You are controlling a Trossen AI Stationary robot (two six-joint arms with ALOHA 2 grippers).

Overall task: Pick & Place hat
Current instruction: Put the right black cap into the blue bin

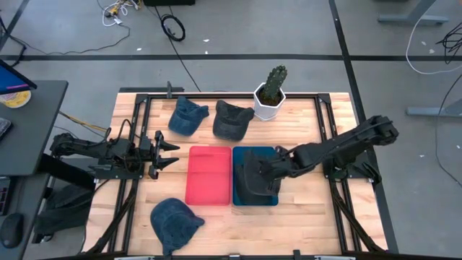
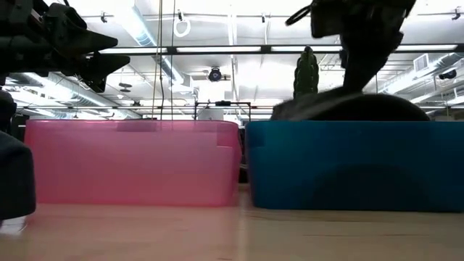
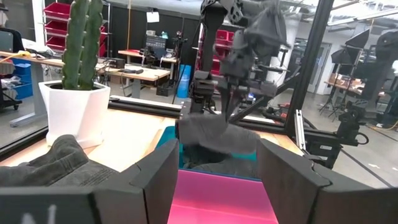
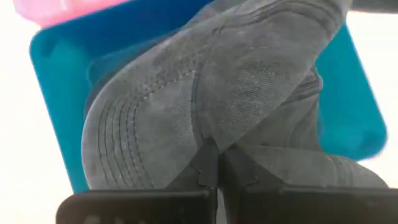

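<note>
- We are holding the right gripper (image 1: 254,173) pinched tight on a fold of the dark grey hat (image 4: 236,93), right over the blue bin (image 1: 268,199).
- We are seeing the hat bunched and sagging above the bin, over another dark hat already lying in it; from the low view its crown is rising above the bin's rim.
- We are judging the hat light and soft: the cloth is creasing where the fingers are biting, so it will droop and swing rather than hold shape. The stitched brim looks stiffer and should be the surer place to grip; a pinch of crown fabric works but lets the rest dangle.
- We are keeping the left gripper (image 1: 167,152) spread wide and empty, waiting beside the pink bin (image 1: 209,175).
- We are leaving other hats on the table: a blue hat (image 1: 188,115) and a dark hat (image 1: 232,119) near the potted cactus (image 1: 271,92), plus a denim hat (image 1: 175,220) at the near edge.
</note>
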